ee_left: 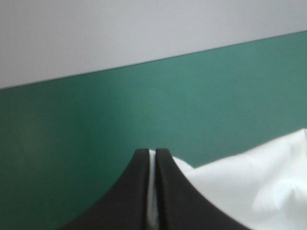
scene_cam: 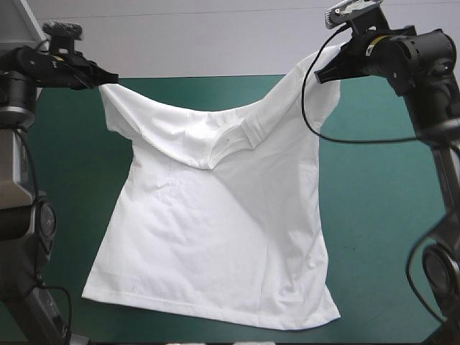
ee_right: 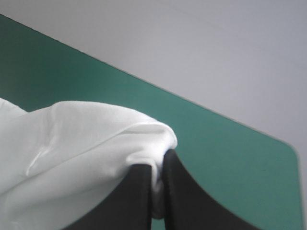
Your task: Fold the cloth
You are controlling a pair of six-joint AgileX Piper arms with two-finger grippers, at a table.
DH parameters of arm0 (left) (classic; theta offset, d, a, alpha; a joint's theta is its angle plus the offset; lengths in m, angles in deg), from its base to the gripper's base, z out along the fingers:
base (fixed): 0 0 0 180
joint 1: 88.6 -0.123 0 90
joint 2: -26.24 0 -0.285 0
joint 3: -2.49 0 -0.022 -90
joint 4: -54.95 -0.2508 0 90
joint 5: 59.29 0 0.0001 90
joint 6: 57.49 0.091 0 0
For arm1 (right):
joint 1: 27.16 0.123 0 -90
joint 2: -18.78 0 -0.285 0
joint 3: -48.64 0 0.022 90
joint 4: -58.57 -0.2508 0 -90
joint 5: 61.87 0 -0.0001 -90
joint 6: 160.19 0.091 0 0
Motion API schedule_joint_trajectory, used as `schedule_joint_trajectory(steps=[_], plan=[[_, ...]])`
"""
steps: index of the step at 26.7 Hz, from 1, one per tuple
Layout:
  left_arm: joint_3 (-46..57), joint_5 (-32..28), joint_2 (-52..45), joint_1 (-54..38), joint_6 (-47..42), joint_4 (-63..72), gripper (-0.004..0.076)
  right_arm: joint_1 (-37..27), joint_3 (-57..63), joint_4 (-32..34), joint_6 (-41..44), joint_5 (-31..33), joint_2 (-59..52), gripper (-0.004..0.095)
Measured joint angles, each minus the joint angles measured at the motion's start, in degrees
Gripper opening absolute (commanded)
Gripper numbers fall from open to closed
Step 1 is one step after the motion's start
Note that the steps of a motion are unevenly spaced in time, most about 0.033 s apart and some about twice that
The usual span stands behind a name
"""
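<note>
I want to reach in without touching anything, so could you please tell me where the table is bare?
Bare table lies either side of the T-shirt: wider toward the right arm, narrower toward the left arm. The middle is crowded: the left gripper and right gripper hold the T-shirt up, hem at the near edge.

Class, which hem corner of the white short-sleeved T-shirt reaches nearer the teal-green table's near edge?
The hem corner on the right arm's side; the other corner sits farther back.
</note>
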Motion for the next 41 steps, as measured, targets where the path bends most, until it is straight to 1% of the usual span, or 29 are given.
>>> schedule_joint_trajectory(steps=[1,3,5,6,8,9,10,11,12,13,14,15,16,17,20,21,23,24,25,27,29,30,32,35,37,39,41], plan=[[-0.71,-0.73,5.44,0.12,0.00,0.30,0.0019,-4.87,0.06,-6.78,-1.83,-2.50,5.85,0.0000],[-3.64,-1.49,12.19,0.33,0.00,1.37,0.0019,-8.66,-0.38,-11.59,-3.93,-5.22,12.78,0.0000],[-5.80,-1.64,16.60,0.44,0.00,1.60,0.0019,-9.55,-1.69,-12.88,-5.54,-6.86,18.06,0.0018],[-6.39,-1.69,17.86,0.44,0.10,1.54,0.0019,-9.55,-2.17,-13.66,-6.20,-7.78,20.56,0.0051],[-6.65,-1.60,18.29,0.44,0.99,1.54,0.0024,-9.55,-2.38,-14.28,-6.19,-8.36,22.02,0.0174],[-6.77,-1.43,18.28,0.44,1.49,1.69,0.0041,-9.55,-2.38,-14.33,-6.19,-8.64,22.58,0.0295],[-6.88,-1.30,18.28,0.44,1.93,1.86,0.0119,-9.55,-2.38,-14.33,-6.19,-8.70,22.97,0.0502],[-6.99,-1.24,18.15,0.44,2.50,2.41,0.0176,-9.55,-2.38,-14.28,-6.19,-8.71,23.15,0.0566],[-7.06,-1.03,18.10,0.44,2.80,2.81,0.0260,-9.55,-2.41,-14.35,-6.24,-8.76,23.15,0.0654],[-7.18,-0.59,18.10,0.44,3.24,3.16,0.0349,-9.55,-2.49,-14.35,-6.23,-8.77,23.00,0.0719],[-7.51,0.32,18.10,0.44,3.52,3.65,0.0413,-9.55,-2.49,-14.27,-6.07,-9.00,22.80,0.0736],[-7.83,1.32,18.10,0.44,3.62,4.04,0.0470,-9.55,-2.49,-14.22,-6.06,-9.04,22.50,0.0728],[-8.48,3.10,18.10,0.44,3.62,4.58,0.0469,-9.55,-2.49,-14.22,-5.92,-8.85,22.01,0.0705],[-8.91,4.74,17.87,0.44,3.55,4.87,0.0452,-9.55,-2.49,-14.16,-5.66,-8.54,21.54,0.0671],[-9.65,9.27,15.72,0.44,3.31,5.46,0.0353,-9.55,-2.49,-14.29,-4.86,-6.42,18.23,0.0554],[-9.65,10.27,14.57,0.44,3.31,5.46,0.0323,-9.55,-2.49,-14.61,-4.72,-4.94,16.48,0.0488],[-9.76,12.18,10.47,0.44,3.63,5.46,0.0277,-9.55,-2.54,-15.83,-4.59,-1.10,12.94,0.0405],[-9.82,12.57,7.80,0.44,3.63,5.46,0.0262,-9.55,-2.60,-16.77,-4.59,0.67,10.84,0.0339],[-9.82,12.87,4.85,0.44,3.63,5.46,0.0252,-9.55,-2.60,-17.92,-4.59,3.02,8.75,0.0266],[-10.12,13.12,-0.88,0.44,3.63,5.51,0.0224,-9.55,-2.54,-21.53,-5.67,5.49,4.62,0.0123],[-10.48,13.56,-7.37,0.44,2.87,4.42,0.0166,-9.55,-2.49,-25.44,-7.36,6.62,0.80,0.0029],[-10.47,13.86,-10.54,0.44,2.38,3.18,0.0143,-9.55,-2.49,-27.33,-7.83,7.09,-1.40,-0.0003],[-9.33,13.86,-16.00,0.44,0.79,-0.33,0.0118,-9.55,-2.48,-29.58,-8.12,8.20,-5.51,-0.0014],[-3.64,13.86,-25.65,0.44,-1.17,-5.03,0.0063,-9.55,-0.96,-30.91,-7.63,10.52,-13.02,-0.0017],[3.10,13.86,-32.78,0.44,-1.66,-6.73,0.0020,-9.55,2.75,-31.82,-7.42,11.31,-18.38,-0.0017],[10.76,13.01,-39.81,0.44,-1.84,-7.56,0.0019,-9.55,7.77,-32.12,-7.30,11.72,-23.04,-0.0017],[20.60,10.36,-47.54,0.44,-2.60,-8.11,0.0019,-9.55,14.69,-32.11,-7.30,12.01,-27.76,-0.0017]])
